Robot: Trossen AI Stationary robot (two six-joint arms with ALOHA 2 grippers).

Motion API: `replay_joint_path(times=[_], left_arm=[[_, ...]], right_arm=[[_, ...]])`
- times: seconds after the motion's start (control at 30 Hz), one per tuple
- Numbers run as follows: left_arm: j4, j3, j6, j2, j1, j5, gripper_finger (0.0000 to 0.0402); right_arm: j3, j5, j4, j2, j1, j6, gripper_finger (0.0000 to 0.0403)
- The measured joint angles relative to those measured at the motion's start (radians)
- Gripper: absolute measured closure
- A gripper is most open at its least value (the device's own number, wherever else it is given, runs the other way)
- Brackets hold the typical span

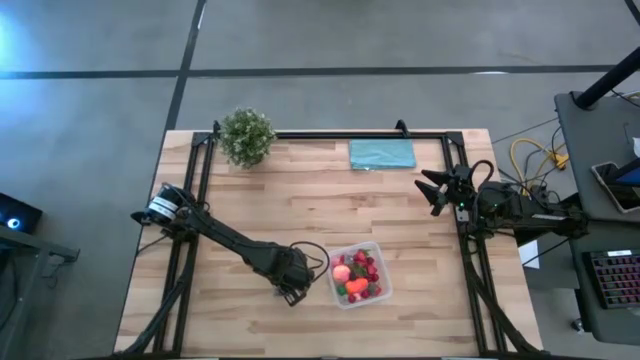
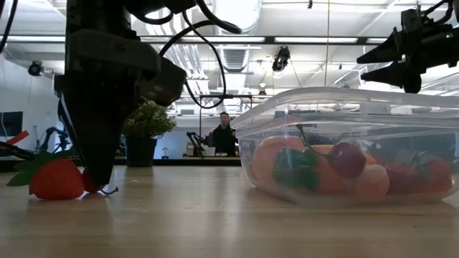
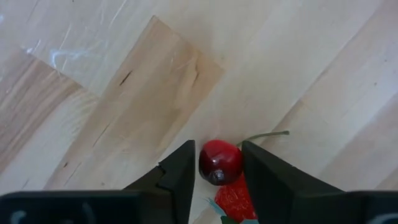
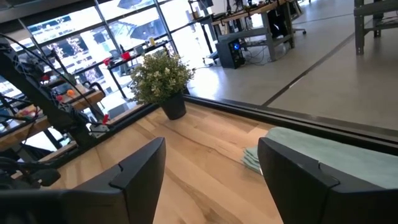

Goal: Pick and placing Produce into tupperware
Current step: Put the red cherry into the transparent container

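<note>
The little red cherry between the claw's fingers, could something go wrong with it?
Maybe. The left claw pinches the round, shiny cherry by its sides, so it might pop out. A strawberry lies right beside it and could get nudged or caught too. The tupperware is already quite full, so the cherry might roll off the pile.

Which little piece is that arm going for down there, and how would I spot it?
Find the clear tupperware near the table's front edge; the left gripper is down beside it. Between its fingers sits a cherry: round, glossy, dark red with a thin stem, unlike the rough strawberry beside it.
</note>
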Motion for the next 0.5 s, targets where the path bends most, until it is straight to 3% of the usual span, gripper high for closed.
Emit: replay_joint_path(times=[0.33,0.5], left_arm=[[-0.001,0.002,0.022,0.000,0.000,0.000,0.0318],[0.043,0.089,0.067,-0.003,0.000,0.000,0.0320]], right_arm=[[0.000,0.000,0.000,0.000,0.000,0.000,0.0150],[0.000,0.000,0.000,0.000,0.000,0.000,0.0155]])
